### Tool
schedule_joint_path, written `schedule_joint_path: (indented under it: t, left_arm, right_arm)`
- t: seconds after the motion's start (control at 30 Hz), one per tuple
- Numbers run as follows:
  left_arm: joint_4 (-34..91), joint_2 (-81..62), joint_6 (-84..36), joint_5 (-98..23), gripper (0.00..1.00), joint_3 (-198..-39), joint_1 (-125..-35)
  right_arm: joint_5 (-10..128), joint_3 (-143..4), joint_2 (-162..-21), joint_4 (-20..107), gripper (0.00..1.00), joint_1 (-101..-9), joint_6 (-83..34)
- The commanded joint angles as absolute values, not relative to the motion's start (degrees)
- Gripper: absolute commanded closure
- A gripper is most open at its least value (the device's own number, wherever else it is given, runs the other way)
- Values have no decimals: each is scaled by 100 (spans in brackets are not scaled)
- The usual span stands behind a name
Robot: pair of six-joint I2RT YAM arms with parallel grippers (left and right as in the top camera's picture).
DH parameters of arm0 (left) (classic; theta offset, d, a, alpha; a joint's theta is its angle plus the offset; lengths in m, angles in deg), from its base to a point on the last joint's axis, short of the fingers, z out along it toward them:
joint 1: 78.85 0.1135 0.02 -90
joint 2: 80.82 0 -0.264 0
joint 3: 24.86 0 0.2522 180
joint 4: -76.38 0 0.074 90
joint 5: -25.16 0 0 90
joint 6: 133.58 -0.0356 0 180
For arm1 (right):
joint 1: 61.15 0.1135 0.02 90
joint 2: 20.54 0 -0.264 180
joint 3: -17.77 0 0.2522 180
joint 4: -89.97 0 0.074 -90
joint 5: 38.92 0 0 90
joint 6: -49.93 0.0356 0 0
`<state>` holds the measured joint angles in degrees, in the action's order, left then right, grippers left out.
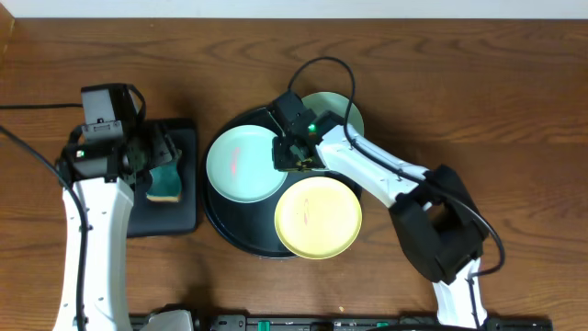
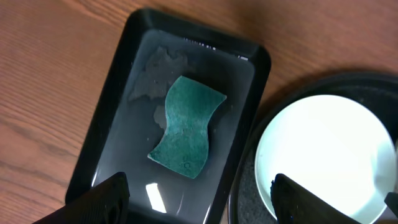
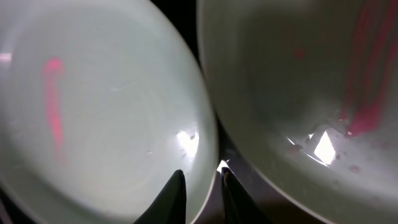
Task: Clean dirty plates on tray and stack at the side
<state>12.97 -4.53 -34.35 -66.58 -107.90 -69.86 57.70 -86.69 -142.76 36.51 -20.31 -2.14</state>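
**A:** As nothing is stacked at the side yet, how far along would you say the job is?

**B:** Barely begun, I'd judge. The aqua plate (image 1: 237, 165), the yellow plate (image 1: 318, 219) and the mint plate (image 1: 342, 108) all lie on the round tray (image 1: 241, 228) in the middle of the tabletop (image 1: 478, 83); red smears show on at least two of them; wiping and stacking are all left to do.

**A:** And the grippers?

**B:** The left gripper (image 2: 199, 180) hangs wide open and empty over the small tray (image 2: 109, 124) toward the left edge; the sponge (image 2: 185, 127) lies there untouched. The right gripper (image 1: 296, 154) is at the aqua plate's right rim; its fingers stand a narrow gap apart, the rim seeming to run between them; whether they pinch it I cannot tell.

**A:** What does one view give that another lacks?

**B:** Only the overhead shows all three plates and both arms at once; the left wrist alone shows the wet film in the small tray and the sponge's curl; the right wrist alone shows the smears up close and the fingers at the rim, which the arm hides from above.
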Motion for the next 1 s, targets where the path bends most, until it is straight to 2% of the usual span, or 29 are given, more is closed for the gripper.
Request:
schedule_joint_path:
  t: [0.0, 0.2, 0.3, 0.4, 0.6, 0.97]
  left_arm:
    - [1297, -227, -3365, -6750, 26, -10875, -6964]
    - [1295, 107, -3367, -6750, 26, -10871, -6964]
    - [1234, 400, -3507, -6747, 27, -10860, -6964]
    - [1214, 666, -3586, -6743, 34, -10768, -6964]
    - [1218, 1440, -3697, -6697, 37, -10633, -6964]
    - [1935, 2763, -4869, -6706, 45, -10633, -6942]
  right_arm:
    - [5732, -8747, -14466, 3666, 84, -1978, -85]
    - [5669, -8747, -14630, 3778, 91, -1978, -68]
    - [5671, -8747, -14724, 3806, 99, -1980, -70]
    - [5671, -8747, -14724, 3806, 99, -1978, -96]
    - [5671, -8743, -14724, 3806, 99, -1978, -240]
    - [5713, -8743, -14724, 3793, 99, -1978, -398]
